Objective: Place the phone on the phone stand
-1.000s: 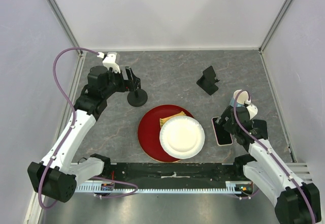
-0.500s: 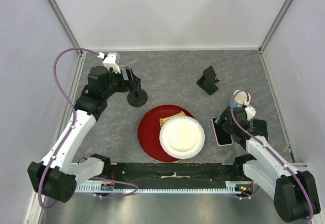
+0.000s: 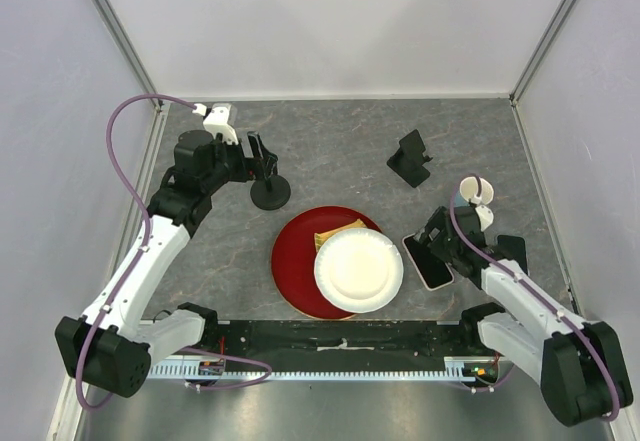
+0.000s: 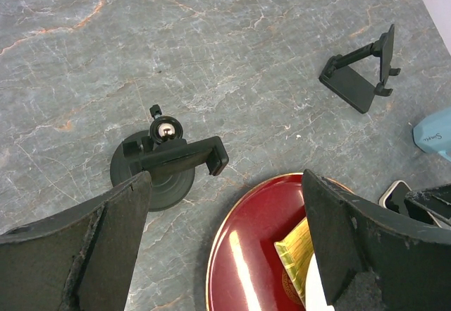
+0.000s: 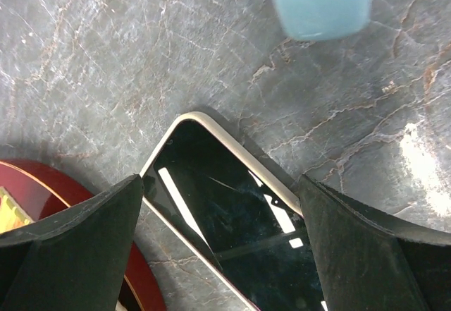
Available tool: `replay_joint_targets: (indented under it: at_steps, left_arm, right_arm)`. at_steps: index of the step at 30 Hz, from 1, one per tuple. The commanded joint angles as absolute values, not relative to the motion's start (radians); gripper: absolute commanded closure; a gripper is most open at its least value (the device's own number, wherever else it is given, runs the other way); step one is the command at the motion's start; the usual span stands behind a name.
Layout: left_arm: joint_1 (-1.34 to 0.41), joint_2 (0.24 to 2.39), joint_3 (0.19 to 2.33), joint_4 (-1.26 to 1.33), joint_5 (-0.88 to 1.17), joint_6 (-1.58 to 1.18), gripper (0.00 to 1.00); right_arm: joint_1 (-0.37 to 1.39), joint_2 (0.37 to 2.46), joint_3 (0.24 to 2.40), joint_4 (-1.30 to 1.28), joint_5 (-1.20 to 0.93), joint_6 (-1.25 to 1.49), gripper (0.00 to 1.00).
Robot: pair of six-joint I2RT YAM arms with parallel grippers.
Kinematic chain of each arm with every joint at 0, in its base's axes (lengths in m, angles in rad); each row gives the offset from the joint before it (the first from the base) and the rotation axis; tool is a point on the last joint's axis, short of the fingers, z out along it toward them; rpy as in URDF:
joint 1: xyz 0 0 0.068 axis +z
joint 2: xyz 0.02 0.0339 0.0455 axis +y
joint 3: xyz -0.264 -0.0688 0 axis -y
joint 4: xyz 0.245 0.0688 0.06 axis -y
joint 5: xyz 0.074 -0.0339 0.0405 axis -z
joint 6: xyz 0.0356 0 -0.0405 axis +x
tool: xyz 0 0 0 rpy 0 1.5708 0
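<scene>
The phone (image 5: 239,233), black glass with a pale rim, lies flat and skewed on the grey table between the two wide-apart fingers of my right gripper (image 5: 222,251), which hangs low over it, open. From above, the phone (image 3: 428,266) rests just right of the plates, with the right gripper (image 3: 433,241) over its far end. The phone stand (image 3: 410,158), small and black with a tilted back rest, stands alone at the back right, also seen as the phone stand (image 4: 359,78). My left gripper (image 3: 262,161) is far off on the left, open and empty.
A black round-based clamp mount (image 4: 165,163) sits just below the left gripper. A red plate (image 3: 300,261) carries a yellow packet (image 3: 335,233) and a white paper plate (image 3: 358,269). A light blue mug (image 5: 320,1) stands just beyond the phone, close to the right arm.
The right gripper has swung left and twisted over the phone. The phone has turned from nearly straight to skewed, its far end now closer to the plates. The left arm has stayed put.
</scene>
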State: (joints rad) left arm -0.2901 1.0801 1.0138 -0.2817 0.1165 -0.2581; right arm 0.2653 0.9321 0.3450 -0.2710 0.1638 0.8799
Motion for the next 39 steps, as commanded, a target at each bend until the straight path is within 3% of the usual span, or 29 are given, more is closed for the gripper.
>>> replay_joint_targets:
  at_steps: [1,8,12,16,18,21,24,30,39]
  left_arm:
    - [-0.291,1.085,1.014,-0.252,0.144,-0.285,0.07]
    - [-0.291,1.089,1.014,-0.255,0.143,-0.285,0.08]
    - [-0.291,1.091,1.016,-0.256,0.144,-0.285,0.08]
    - [-0.293,1.088,1.015,-0.259,0.138,-0.285,0.09]
    - [-0.291,1.089,1.015,-0.258,0.140,-0.287,0.10]
    - [-0.291,1.094,1.015,-0.258,0.146,-0.288,0.11]
    - [-0.295,1.095,1.012,-0.259,0.138,-0.288,0.11]
    - [-0.296,1.104,1.014,-0.259,0.137,-0.285,0.11]
    - [-0.298,1.114,1.017,-0.261,0.147,-0.285,0.10]
  right_arm:
    - [0.317,0.991,0.386,-0.440,0.189,0.920,0.02]
    - [0.342,0.933,0.477,-0.529,0.267,0.876,0.02]
    - [0.342,0.894,0.512,-0.569,0.210,0.870,0.02]
    - [0.342,0.801,0.494,-0.574,0.143,0.888,0.10]
    - [0.342,0.769,0.483,-0.496,0.077,0.858,0.27]
    - [0.342,0.790,0.482,-0.434,0.022,0.848,0.80]
    - [0.342,0.873,0.485,-0.353,-0.064,0.822,1.00]
    - [0.344,1.092,0.505,-0.259,-0.224,0.747,1.00]
    - [0.344,1.180,0.477,-0.206,-0.144,0.729,1.00]
